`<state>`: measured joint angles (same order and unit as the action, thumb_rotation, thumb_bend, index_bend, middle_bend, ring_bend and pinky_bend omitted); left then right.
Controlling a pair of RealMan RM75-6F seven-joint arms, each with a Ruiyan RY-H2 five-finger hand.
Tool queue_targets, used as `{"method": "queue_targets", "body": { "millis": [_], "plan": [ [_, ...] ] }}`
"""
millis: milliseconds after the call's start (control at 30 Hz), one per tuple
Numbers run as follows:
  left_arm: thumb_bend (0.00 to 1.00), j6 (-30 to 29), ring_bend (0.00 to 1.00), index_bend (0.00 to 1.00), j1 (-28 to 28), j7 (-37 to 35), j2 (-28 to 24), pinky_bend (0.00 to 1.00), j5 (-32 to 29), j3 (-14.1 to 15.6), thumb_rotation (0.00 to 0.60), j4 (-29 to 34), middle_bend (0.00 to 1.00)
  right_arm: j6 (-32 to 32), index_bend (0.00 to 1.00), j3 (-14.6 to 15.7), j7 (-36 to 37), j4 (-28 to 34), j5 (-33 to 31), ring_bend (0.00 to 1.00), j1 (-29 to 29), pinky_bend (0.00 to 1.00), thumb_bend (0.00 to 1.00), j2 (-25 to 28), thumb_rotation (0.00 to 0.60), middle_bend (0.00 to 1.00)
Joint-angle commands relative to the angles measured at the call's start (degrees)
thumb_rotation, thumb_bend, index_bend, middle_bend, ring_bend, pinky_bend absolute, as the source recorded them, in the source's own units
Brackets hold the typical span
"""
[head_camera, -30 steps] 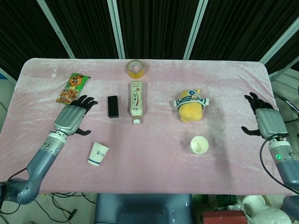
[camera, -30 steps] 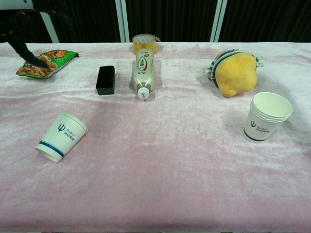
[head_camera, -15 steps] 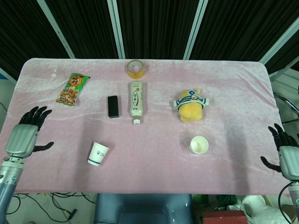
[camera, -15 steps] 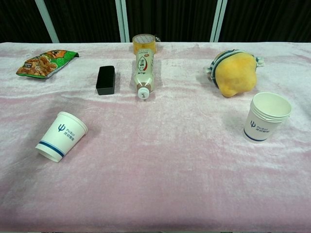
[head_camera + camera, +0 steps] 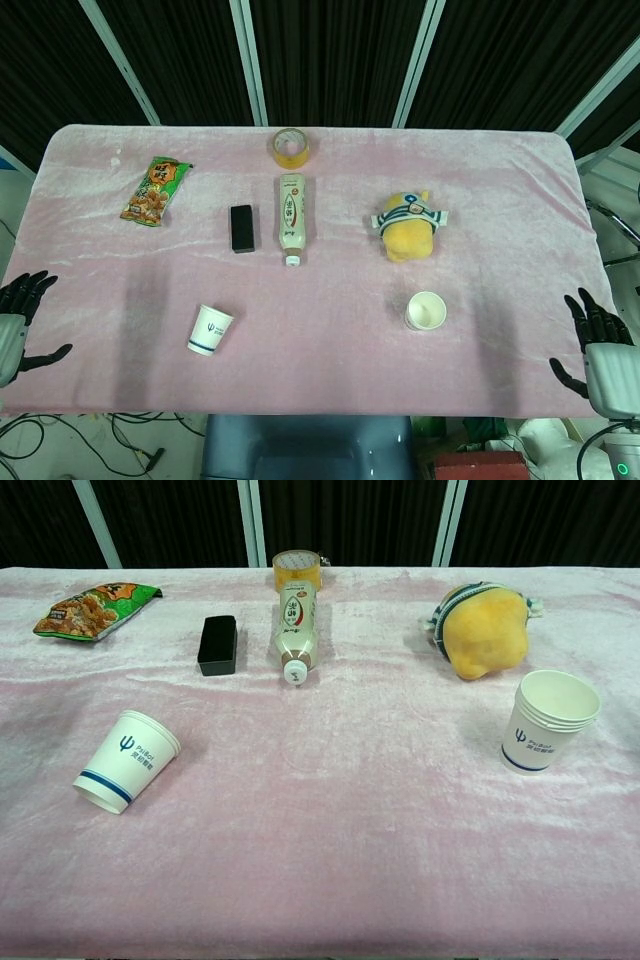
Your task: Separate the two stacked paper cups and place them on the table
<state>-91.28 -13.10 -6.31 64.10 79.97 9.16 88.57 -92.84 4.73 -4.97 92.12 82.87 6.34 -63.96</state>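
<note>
One white paper cup (image 5: pixel 209 329) (image 5: pixel 126 760) with a blue band lies on its side near the front left of the pink table (image 5: pixel 330 300). A second white paper cup (image 5: pixel 424 310) (image 5: pixel 548 721) stands near the front right. My left hand (image 5: pixel 14 326) hangs at the table's left front corner, fingers spread, holding nothing. Off the right front corner is my right hand (image 5: pixel 598 350), fingers also spread and empty. Both hands are far from the cups and show only in the head view.
A snack bag (image 5: pixel 155 189), a black box (image 5: pixel 241 228), a lying bottle (image 5: pixel 291 219), a tape roll (image 5: pixel 291 148) and a yellow plush toy (image 5: pixel 408 225) lie across the far half of the table.
Both hands have drawn back from over the table toward its front corners and outward. The two cups have not moved.
</note>
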Motion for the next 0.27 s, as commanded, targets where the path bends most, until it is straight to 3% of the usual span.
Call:
{"method": "queue_targets", "body": {
  "millis": [33,267],
  "plan": [
    [0.10,-1.18,0.00,0.10,1.28,-1.60,0.03,0.10,1.70,-0.79,0.600,-0.90,0.07,0.59,0.00,-0.19,-1.15,0.71,0.25,0.12,-0.26,0.18,0.14,0.08,0.600,0.00],
    [0.10,-0.46,0.00,0.10,2.77,-2.83,-1.03,0.10,2.40,-1.80,0.600,-0.26,0.07,1.96,0.00,-0.65,-2.74,2.57,0.91,0.12,-0.73,0.18,0.14,0.68,0.600,0.00]
  ]
}}
